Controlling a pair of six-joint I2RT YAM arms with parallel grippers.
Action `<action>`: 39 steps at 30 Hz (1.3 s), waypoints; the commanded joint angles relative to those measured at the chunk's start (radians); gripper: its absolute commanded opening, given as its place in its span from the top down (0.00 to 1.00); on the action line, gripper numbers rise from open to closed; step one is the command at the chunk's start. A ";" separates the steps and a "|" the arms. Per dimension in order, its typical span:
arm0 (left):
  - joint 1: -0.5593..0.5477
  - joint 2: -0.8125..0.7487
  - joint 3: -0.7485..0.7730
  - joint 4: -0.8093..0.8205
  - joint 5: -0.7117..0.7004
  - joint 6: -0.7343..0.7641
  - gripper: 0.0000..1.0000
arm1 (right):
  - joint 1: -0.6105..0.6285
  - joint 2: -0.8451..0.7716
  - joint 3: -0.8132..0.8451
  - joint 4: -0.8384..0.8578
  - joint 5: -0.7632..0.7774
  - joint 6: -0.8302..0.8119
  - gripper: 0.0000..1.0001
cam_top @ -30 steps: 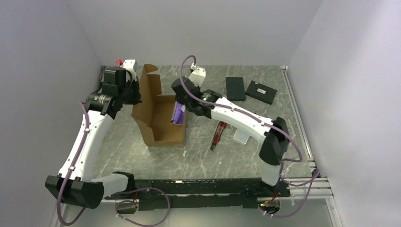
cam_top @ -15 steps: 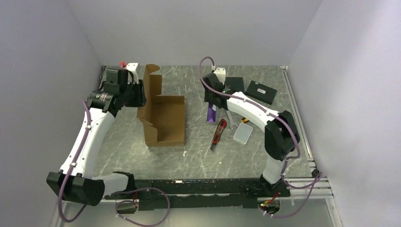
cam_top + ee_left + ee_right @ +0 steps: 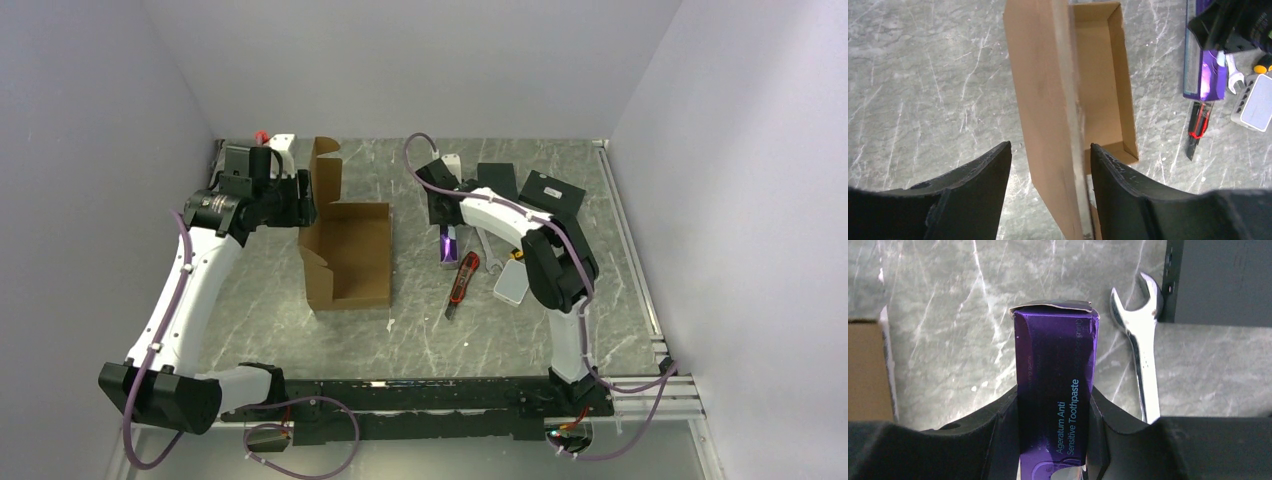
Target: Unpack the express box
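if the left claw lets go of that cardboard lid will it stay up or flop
Probably flop: the lid is one thin hinged sheet standing nearly upright between the left claw fingers. The express box looks empty, so likely light and easy to slide.

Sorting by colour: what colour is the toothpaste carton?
Purple toothpaste carton; right wrist view shows it best.

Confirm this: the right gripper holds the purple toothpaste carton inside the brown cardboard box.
Not inside. The right gripper holds the purple toothpaste carton outside the open brown cardboard box, over the grey marble-patterned table beside a silver wrench; the top external view shows it.
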 commanded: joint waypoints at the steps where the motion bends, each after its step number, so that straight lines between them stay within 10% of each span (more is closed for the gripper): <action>1: 0.001 -0.014 0.047 -0.010 0.052 0.007 0.35 | -0.032 0.046 0.123 0.042 -0.016 -0.052 0.56; 23: 0.001 -0.160 0.216 -0.030 0.158 -0.036 0.21 | -0.066 0.200 0.354 -0.088 -0.033 -0.124 0.26; 39: 0.000 -0.420 0.111 0.272 0.160 -0.103 0.06 | -0.049 -0.572 -0.042 -0.059 -0.084 -0.158 0.01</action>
